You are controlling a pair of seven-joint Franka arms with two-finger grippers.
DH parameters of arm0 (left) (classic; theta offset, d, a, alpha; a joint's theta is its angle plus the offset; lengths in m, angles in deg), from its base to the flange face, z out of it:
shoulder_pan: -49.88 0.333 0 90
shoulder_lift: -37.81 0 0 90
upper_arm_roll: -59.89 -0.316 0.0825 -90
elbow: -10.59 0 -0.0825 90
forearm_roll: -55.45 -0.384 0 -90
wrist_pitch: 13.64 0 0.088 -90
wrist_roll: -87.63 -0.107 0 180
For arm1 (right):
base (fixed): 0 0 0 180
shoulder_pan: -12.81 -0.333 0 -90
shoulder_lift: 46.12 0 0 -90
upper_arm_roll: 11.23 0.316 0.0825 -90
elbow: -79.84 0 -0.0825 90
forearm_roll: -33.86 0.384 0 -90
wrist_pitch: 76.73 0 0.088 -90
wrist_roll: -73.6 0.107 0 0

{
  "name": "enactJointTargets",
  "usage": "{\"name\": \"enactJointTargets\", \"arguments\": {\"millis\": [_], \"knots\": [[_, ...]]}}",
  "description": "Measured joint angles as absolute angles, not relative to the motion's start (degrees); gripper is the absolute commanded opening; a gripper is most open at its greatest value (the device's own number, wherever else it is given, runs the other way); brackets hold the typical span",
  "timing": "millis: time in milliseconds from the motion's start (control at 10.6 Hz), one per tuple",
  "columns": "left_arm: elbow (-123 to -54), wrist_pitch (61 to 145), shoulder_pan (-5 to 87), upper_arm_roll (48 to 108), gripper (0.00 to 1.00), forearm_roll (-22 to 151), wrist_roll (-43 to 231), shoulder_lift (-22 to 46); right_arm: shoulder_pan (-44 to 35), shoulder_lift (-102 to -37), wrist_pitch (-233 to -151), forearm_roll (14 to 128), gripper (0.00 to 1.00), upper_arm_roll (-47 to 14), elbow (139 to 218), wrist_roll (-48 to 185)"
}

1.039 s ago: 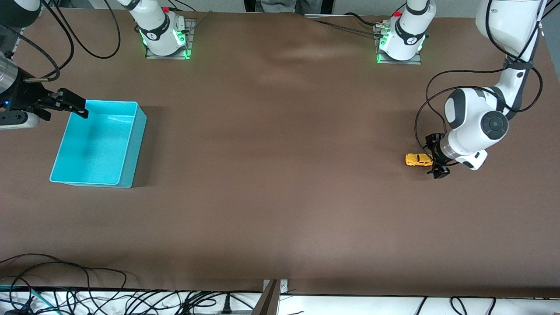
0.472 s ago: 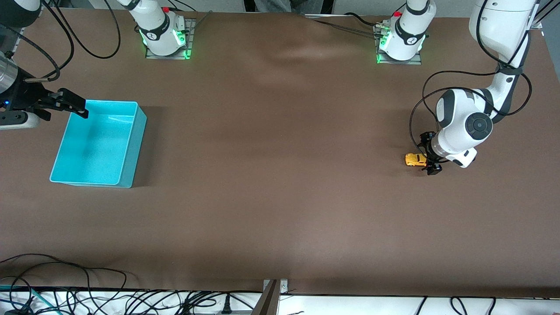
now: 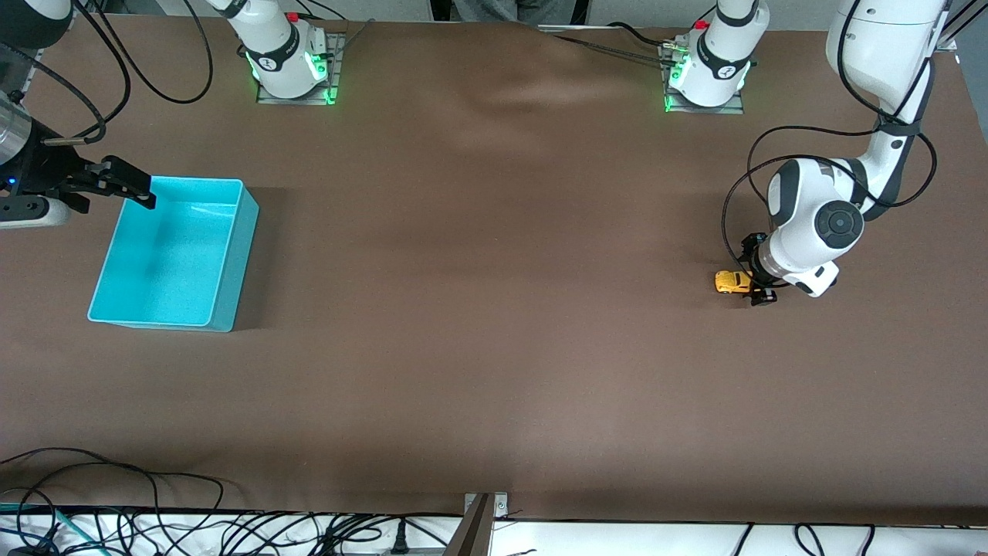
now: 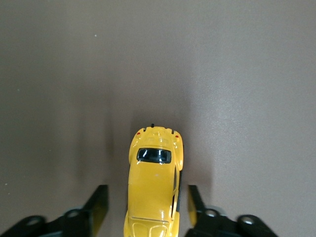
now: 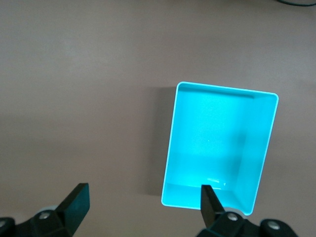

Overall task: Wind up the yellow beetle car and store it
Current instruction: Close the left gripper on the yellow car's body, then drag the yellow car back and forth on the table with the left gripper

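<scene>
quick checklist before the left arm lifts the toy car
1. Yellow car between the left gripper fingers: ok.
2. Both fingers touching the car: not ok, one side shows a gap.
3. Car on the table, wheels down: ok.
4. Turquoise bin upright, nothing inside: ok.
5. Right gripper waits open above the bin's edge: ok.
6. Car wound up: cannot tell.

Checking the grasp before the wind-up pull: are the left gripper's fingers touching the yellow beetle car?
Apart on one side: the left wrist view shows table between one finger and the yellow beetle car. The other finger sits close against it; contact there is unclear.
</scene>
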State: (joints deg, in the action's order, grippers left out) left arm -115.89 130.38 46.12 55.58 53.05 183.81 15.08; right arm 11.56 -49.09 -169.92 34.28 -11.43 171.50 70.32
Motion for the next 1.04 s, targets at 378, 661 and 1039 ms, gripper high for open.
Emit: {"name": "enactJointTargets", "arguments": {"millis": [378,661,1039], "knots": [[-115.4,130.4,46.1,55.9,0.0,53.0,185.8,15.2,11.6,-49.1,-169.9,34.2,1.0,-11.4,171.5,70.3],[-112.3,129.6,46.1,59.1,0.0,53.0,187.8,15.3,11.6,-49.1,-169.9,34.2,1.0,-11.4,171.5,70.3],[-110.8,129.3,44.8,67.8,0.0,53.0,199.5,15.2,11.6,-49.1,-169.9,34.1,1.0,-11.4,171.5,70.3]]}}
